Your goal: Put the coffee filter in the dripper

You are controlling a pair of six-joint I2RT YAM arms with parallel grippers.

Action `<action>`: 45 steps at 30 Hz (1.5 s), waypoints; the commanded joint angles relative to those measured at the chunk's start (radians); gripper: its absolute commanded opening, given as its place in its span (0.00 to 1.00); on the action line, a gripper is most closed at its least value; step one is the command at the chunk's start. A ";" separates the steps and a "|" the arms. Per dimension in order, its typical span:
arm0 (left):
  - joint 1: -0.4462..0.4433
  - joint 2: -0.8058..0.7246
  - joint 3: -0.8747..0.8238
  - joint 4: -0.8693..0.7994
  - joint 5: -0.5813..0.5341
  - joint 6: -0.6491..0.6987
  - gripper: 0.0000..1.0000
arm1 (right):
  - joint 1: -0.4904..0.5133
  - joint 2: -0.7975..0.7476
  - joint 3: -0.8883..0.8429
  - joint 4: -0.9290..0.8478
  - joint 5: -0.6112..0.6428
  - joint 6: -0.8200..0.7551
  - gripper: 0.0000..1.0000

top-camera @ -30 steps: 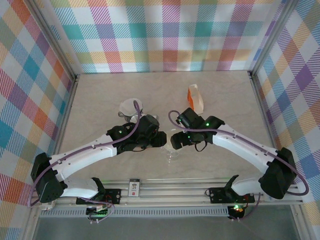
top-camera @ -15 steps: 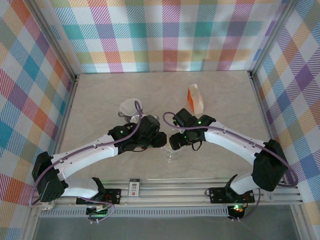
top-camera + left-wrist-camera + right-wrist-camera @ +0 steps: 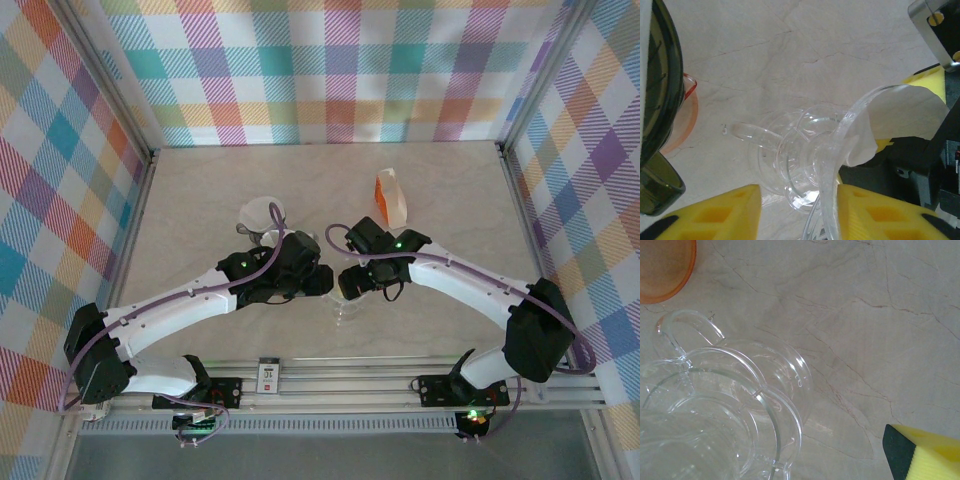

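Filter (image 3: 900, 117): at the dripper (image 3: 800, 160) mouth, on the right end effector (image 3: 352, 284) side, nearer that arm.
Right end effector: jaws wide apart.
Left end effector (image 3: 799, 202): astride dripper; grip unclear.

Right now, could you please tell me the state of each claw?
Left claw: partly closed at the dripper's rim; whether it grips cannot be told.
Right claw: open, holding nothing.

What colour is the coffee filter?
White: the coffee filter shows best in the left wrist view.
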 commanded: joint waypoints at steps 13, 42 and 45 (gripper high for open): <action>-0.007 -0.004 -0.014 0.004 0.003 -0.007 0.32 | 0.008 -0.171 0.042 -0.001 0.079 0.007 0.88; -0.007 -0.118 0.040 -0.027 -0.047 -0.011 0.60 | 0.008 -0.561 -0.140 -0.026 0.141 0.138 0.88; -0.007 -0.155 0.048 -0.042 -0.076 -0.009 0.62 | 0.006 -0.569 -0.145 -0.008 0.140 0.134 0.88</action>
